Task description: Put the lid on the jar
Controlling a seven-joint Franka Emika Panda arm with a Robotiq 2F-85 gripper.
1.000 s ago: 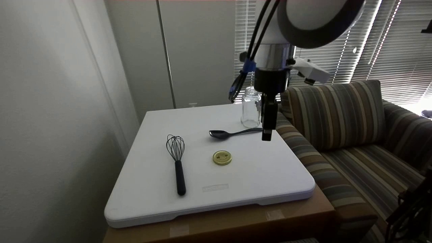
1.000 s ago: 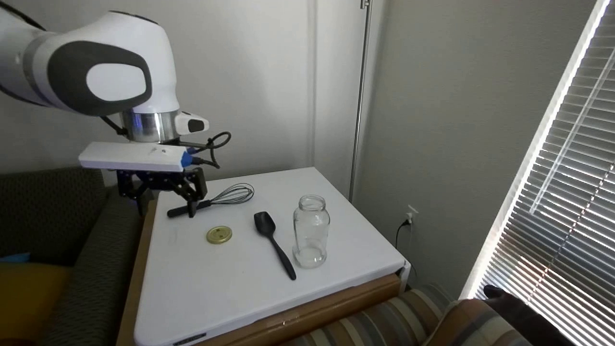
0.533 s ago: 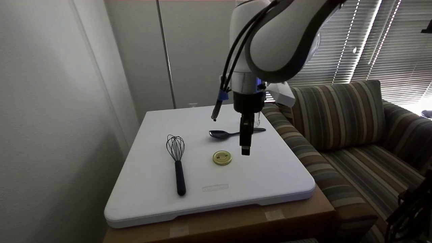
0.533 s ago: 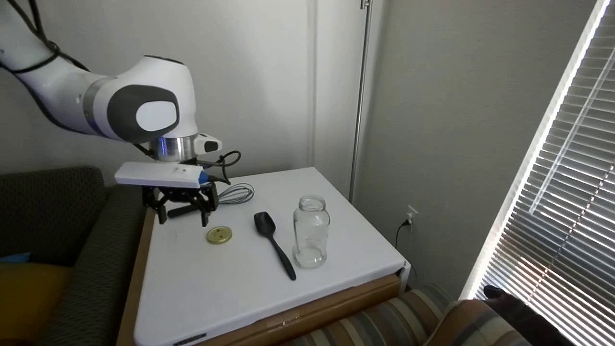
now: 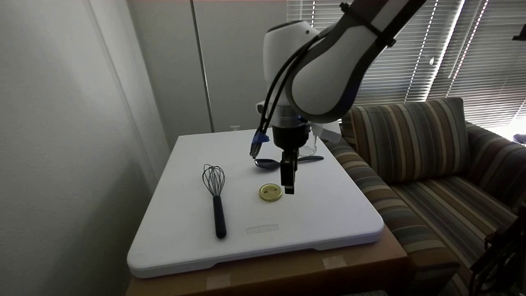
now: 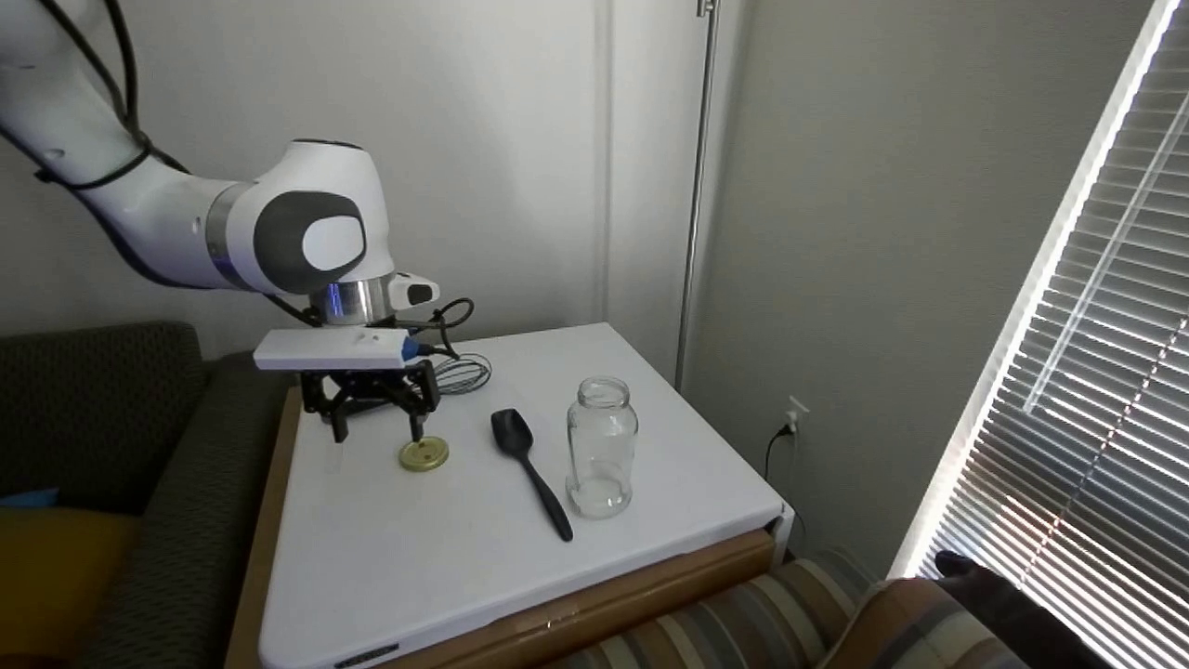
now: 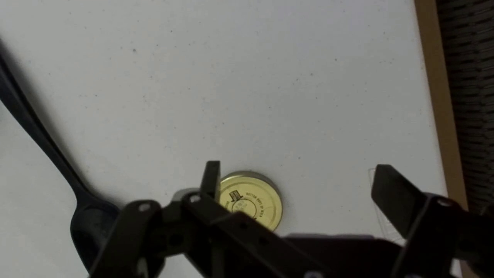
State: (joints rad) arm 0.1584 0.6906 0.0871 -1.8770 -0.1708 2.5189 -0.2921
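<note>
The gold lid lies flat on the white board, in an exterior view, in an exterior view and in the wrist view. The clear glass jar stands upright with its mouth uncovered; in an exterior view the arm mostly hides it. My gripper is open and empty, pointing down above the board near the lid. It also shows in an exterior view. In the wrist view the gripper has its left finger overlapping the lid's left edge, so the lid is off-centre.
A black spoon lies between lid and jar. A black whisk lies beyond the lid, partly behind the gripper in an exterior view. The white board ends beside a striped armchair. Walls stand behind.
My open gripper has moved down and over the board toward the lid, from beside the board's edge. The lid, jar, spoon and whisk have not moved.
</note>
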